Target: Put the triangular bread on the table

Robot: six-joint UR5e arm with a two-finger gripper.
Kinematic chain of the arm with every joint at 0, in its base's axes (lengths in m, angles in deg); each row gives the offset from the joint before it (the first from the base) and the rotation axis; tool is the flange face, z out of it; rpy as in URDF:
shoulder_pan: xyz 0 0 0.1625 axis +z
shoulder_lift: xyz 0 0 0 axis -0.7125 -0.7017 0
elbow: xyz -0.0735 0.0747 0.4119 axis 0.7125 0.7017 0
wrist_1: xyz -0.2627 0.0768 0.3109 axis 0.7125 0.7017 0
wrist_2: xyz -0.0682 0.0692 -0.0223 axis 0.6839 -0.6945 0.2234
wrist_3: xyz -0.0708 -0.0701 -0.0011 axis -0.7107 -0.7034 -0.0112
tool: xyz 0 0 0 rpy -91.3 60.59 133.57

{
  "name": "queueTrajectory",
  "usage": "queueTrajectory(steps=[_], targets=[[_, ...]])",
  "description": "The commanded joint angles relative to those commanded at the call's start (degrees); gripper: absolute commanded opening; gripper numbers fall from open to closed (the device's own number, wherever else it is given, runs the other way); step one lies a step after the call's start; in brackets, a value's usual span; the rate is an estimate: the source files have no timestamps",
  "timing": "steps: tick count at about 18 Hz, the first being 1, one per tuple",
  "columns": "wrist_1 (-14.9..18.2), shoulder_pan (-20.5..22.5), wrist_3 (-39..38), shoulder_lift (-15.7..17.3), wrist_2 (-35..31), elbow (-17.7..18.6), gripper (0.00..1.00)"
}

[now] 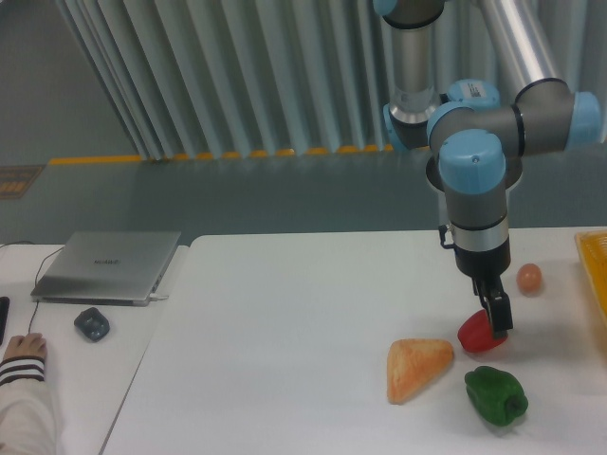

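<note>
Bread (416, 366) lies flat on the table (285, 322), image-left of my gripper (497, 326), long axis pointing toward me; fingers hang high above the table, overlapping a red pepper (477, 334) in view.

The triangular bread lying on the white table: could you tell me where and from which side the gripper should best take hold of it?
The triangular bread lies flat, so I would come straight down from above and close the fingers across the narrower half, near the tip pointing toward the red pepper. The wide rounded end looks harder to span. The gripper is high above the table now.
</note>
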Motion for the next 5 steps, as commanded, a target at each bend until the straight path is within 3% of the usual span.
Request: queueTrajectory(steps=[5], targets=[[-0.18, 1.14, 0.36, 0.53, 0.62, 0.53, 1.00]])
